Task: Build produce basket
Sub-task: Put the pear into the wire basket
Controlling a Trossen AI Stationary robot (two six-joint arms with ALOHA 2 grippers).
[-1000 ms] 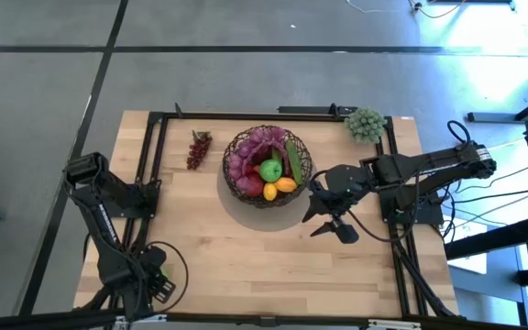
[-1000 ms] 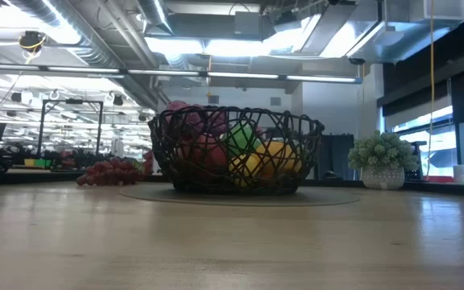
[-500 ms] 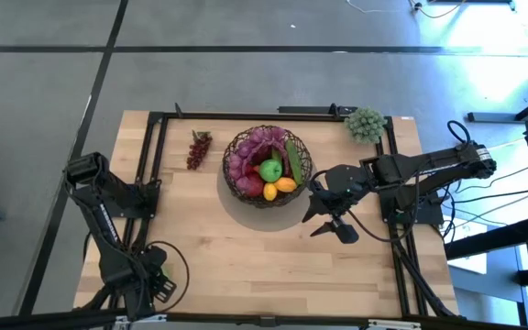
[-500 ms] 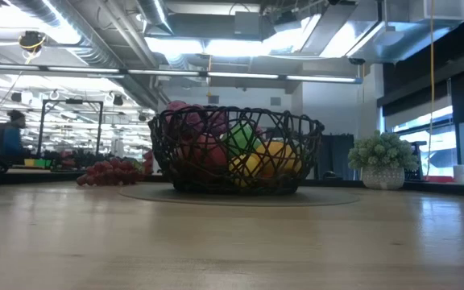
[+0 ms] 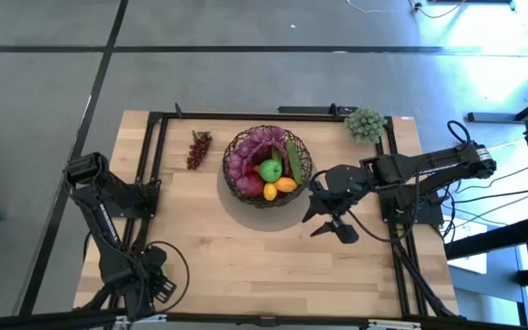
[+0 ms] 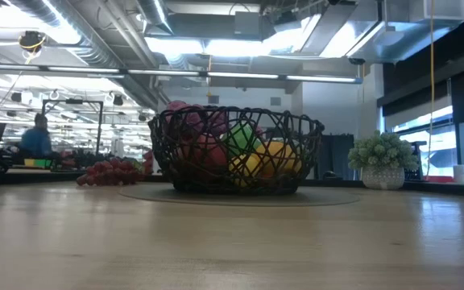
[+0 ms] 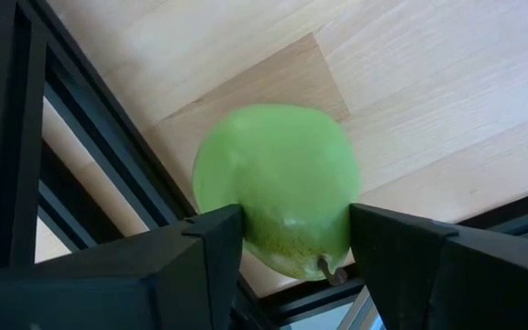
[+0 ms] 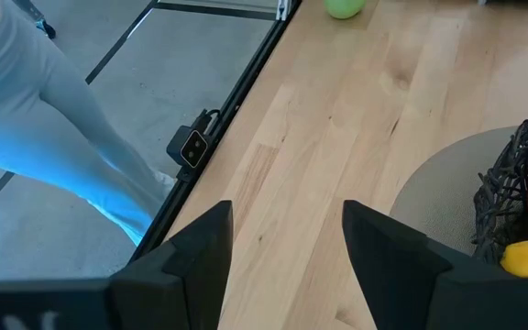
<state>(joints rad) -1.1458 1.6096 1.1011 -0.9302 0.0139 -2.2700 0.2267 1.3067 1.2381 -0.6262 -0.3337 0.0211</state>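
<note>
The dark wire basket [image 5: 268, 165] stands on a round mat at the far middle of the table. It holds purple grapes, a green apple, a lemon and red fruit. A bunch of dark red grapes [image 5: 197, 149] lies on the wood left of it. My left gripper [image 5: 154, 275] points down at the table's near left corner, shut on a green fruit [image 7: 273, 183]. My right gripper [image 5: 333, 227] hangs open above the wood, near and right of the basket, with nothing between its fingers [image 8: 200, 247]. My left gripper pinches the green fruit between its two fingers [image 7: 214, 243], which lie on two opposite sides [image 7: 253, 229] near its stem end. The fingers come from above, pointing down. Whether the fruit rests on the wood or hangs just above it, I cannot tell.
A pale green bumpy cluster [image 5: 365, 124] sits at the far right corner. A black frame rail [image 7: 81, 137] runs close by the held fruit. Bare wood spreads over the near middle of the table [image 5: 246, 247]. A pale blue shape [image 8: 35, 128] shows past the table's edge.
A person in the room far behind the table has walked toward the right of the low view. Both arms, the basket and the fruits stand as before.
</note>
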